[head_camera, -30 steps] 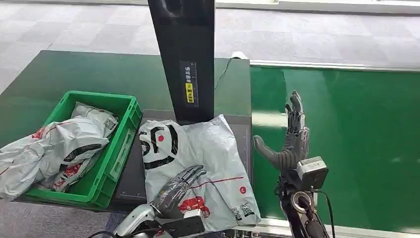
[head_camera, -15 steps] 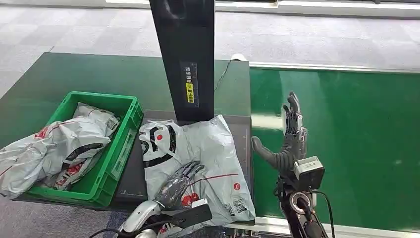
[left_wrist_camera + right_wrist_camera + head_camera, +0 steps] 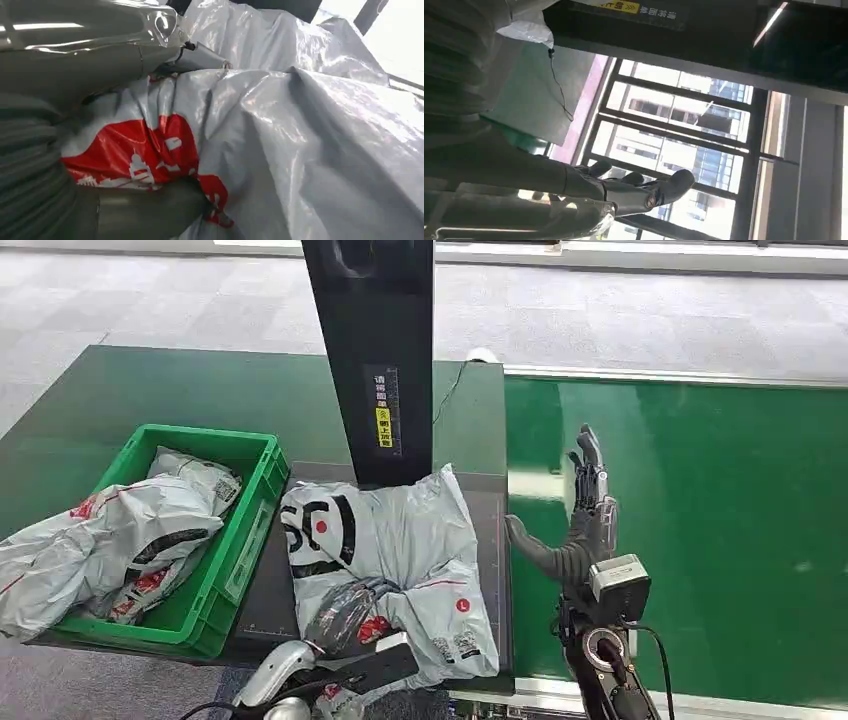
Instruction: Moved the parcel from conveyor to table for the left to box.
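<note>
The grey SF parcel (image 3: 390,560) lies on the counter (image 3: 200,400) beside the green crate (image 3: 235,540). The left hand (image 3: 345,612) grips its bunched near edge; the right hand (image 3: 578,530) hovers open over the conveyor (image 3: 720,520)

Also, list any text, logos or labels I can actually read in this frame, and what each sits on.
"SF": big black logo on the grey parcel on the table.
"L": white letter in a red dot on the same parcel.
Chinese label on the black post, white lines above a yellow one: too small to read.
Barcode stickers on this parcel and the bagged parcels in the green crate: unreadable.
</note>
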`<state>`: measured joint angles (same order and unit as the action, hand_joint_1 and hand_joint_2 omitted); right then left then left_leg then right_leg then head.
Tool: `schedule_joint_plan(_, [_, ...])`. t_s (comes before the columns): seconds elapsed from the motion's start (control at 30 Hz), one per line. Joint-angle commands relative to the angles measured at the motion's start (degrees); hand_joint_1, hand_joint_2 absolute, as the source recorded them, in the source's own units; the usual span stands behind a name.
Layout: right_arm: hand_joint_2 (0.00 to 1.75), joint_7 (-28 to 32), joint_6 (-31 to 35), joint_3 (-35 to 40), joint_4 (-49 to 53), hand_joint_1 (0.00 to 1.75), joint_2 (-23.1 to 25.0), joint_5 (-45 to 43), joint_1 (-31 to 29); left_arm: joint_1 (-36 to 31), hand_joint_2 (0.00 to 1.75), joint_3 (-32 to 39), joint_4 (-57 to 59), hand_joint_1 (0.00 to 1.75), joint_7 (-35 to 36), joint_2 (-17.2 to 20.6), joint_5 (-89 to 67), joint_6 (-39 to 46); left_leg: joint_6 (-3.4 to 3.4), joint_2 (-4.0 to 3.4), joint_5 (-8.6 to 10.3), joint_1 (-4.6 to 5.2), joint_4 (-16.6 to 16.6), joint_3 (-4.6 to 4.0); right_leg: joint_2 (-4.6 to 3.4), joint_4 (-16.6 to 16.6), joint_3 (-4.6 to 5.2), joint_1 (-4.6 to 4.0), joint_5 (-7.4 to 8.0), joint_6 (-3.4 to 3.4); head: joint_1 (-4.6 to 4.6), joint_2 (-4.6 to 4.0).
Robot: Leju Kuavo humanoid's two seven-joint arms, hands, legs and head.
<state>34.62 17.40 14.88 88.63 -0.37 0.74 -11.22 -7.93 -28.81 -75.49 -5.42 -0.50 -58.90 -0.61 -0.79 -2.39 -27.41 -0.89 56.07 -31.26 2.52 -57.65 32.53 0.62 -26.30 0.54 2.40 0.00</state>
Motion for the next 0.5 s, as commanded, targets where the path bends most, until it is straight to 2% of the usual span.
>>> schedule_joint_plan(0.03, [1.75,-0.44,-0.37,-0.75,-1.38,0.0,0.37,-0.03,-1.61,0.72,1.75,1.41,2.32,1.71,-0.26,0.06,0.28,-0.36,0.03,0.02,0.0,0.02,-0.03,0.0,-0.16,0.01,0.04,0.03,0.02,-0.02,0.0,0.0])
schedule_joint_plan(0.17, [1.75,-0.48,-0.34,-0.84,-1.32,0.0,0.31,-0.03,-1.43,0.71,1.75,1.66,2.3,1.75,-0.58,0.06,0.65,0.09,0.05,0.06,0.05,0.01,-0.06,-0.1,-0.27,0.06,0.14,0.02,0.08,-0.03,-0.02,0.0])
schedule_joint_plan(0.27, [1.75,-0.47,-0.26,-0.92,-1.13,0.0,0.17,-0.02,-1.03,1.0,1.75,2.28,0.77,1.75,-2.19,0.0,1.01,3.96,0.05,0.06,0.04,0.0,-0.06,-0.11,-0.29,0.06,0.15,0.01,0.09,-0.04,0.0,0.0])
schedule_joint_plan(0.33, [1.75,0.3,-0.36,-1.12,0.16,0.0,-0.35,-0.38,0.2,1.0,1.75,3.35,-4.22,1.75,-11.73,-0.1,1.58,23.01,0.03,0.05,0.0,0.01,-0.01,-0.05,-0.17,0.01,0.09,0.01,0.02,-0.03,-0.02,0.0])
schedule_joint_plan(0.4, [1.75,0.76,-0.56,-1.05,0.49,0.0,-0.79,-1.07,0.52,1.25,1.75,3.21,-11.77,1.75,-16.65,1.07,0.84,34.82,0.04,0.14,0.01,-0.01,0.03,-0.18,-0.13,-0.01,0.2,-0.01,0.02,-0.03,-0.02,0.0])
schedule_joint_plan(0.47, [1.75,1.05,-0.39,-0.84,0.09,0.0,-1.13,-1.58,0.45,2.15,1.75,4.97,-18.51,1.75,-18.14,1.33,-2.26,40.61,0.04,0.14,0.0,-0.05,0.12,-0.36,-0.16,-0.06,0.42,-0.06,0.03,-0.05,-0.02,0.0])
schedule_joint_plan(0.5, [1.75,1.21,-0.28,-0.68,-0.15,0.0,-1.31,-1.77,0.38,3.1,1.75,7.74,-21.04,1.75,-20.65,-0.14,-2.62,40.61,0.02,0.11,0.02,-0.03,0.09,-0.38,-0.14,-0.05,0.45,-0.04,0.02,-0.04,0.0,0.0])
